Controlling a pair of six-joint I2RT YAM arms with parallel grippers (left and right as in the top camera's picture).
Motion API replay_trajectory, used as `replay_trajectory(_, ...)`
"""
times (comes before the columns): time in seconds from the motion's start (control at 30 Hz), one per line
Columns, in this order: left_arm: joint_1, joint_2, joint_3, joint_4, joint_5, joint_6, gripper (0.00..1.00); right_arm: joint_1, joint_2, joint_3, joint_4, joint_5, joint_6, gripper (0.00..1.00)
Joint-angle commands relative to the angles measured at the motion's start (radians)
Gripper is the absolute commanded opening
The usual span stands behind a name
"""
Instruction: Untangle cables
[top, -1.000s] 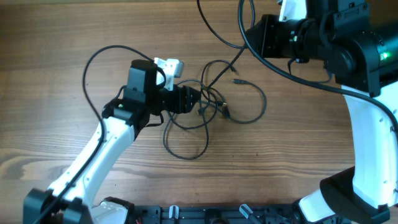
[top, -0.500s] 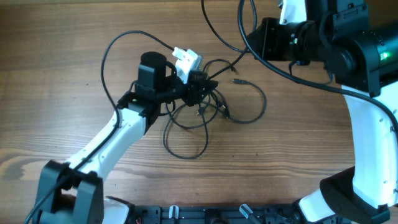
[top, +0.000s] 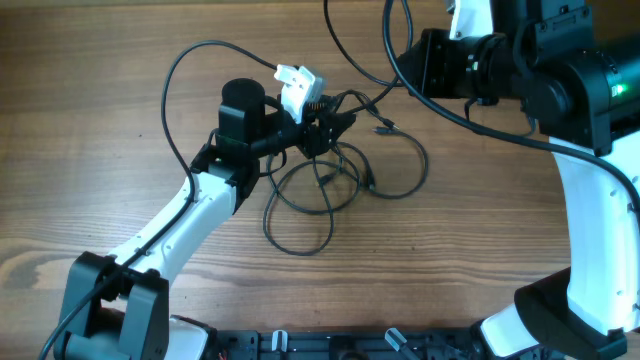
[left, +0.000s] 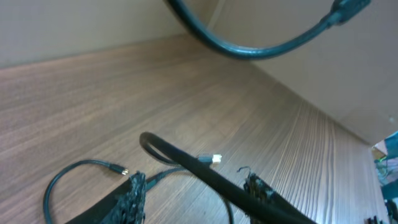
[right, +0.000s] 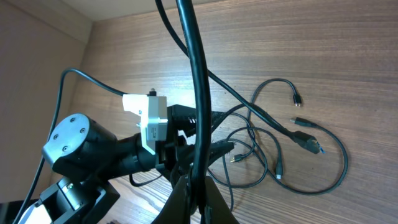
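Basically the cables (top: 343, 165) lie bunched on the wooden table (top: 100, 150), the knot right under the left gripper (top: 333, 122) and loops trailing beyond it. Its jaws stand apart, one cord crossing between the fingers (left: 134, 196). Right gripper (right: 191, 194) is closed, well off. Cords look light and limp; pinch mid-cord, not on the plugs.

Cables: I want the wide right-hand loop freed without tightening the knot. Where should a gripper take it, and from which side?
Probably the loop at its outer curve, from straight above, jaws across the cord. There it lies flat as a single strand on the table, away from the crossings in the tangle and from the left gripper.
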Motion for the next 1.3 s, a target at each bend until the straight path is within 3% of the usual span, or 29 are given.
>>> replay_trajectory(0.0,-0.002,0.002,0.003,0.047,0.022,-0.045,0.50,-0.002,0.014,0.016,0.002,0.005,-0.009,0.04)
replay_trajectory(0.17,0.012,0.002,0.003,0.038,-0.008,-0.045,0.48,-0.008,0.014,0.016,0.023,0.005,-0.010,0.04)
replay_trajectory(0.3,0.049,0.002,0.003,-0.139,-0.086,-0.045,0.53,-0.073,0.014,0.016,0.079,0.065,-0.006,0.04)
replay_trajectory(0.47,0.095,0.002,0.003,-0.406,-0.229,-0.044,0.66,-0.296,0.045,0.016,0.130,0.161,-0.010,0.04)
replay_trajectory(0.53,0.101,-0.003,0.003,-0.422,-0.229,-0.044,0.74,-0.408,0.080,0.016,0.130,0.160,-0.021,0.04)
replay_trajectory(0.7,0.101,-0.080,0.003,-0.418,-0.284,-0.041,0.81,-0.603,0.158,0.016,0.110,0.216,-0.034,0.04)
replay_trajectory(0.93,0.101,-0.202,0.003,-0.587,-0.417,-0.041,1.00,-0.752,0.306,0.016,0.065,0.458,0.072,0.04)
replay_trajectory(1.13,0.101,-0.210,0.003,-0.684,-0.386,-0.045,1.00,-0.842,0.480,0.016,0.043,0.446,0.098,0.04)
replay_trajectory(1.17,0.101,-0.210,0.003,-0.706,-0.360,-0.045,1.00,-0.861,0.517,0.016,0.043,0.391,0.057,0.23)
replay_trajectory(1.2,0.101,-0.210,0.003,-0.713,-0.359,-0.045,1.00,-0.866,0.524,0.016,0.043,0.356,0.029,0.55)
replay_trajectory(1.27,0.101,-0.210,0.003,-0.721,-0.359,-0.044,1.00,-0.870,0.526,0.016,0.041,0.293,0.002,0.76)
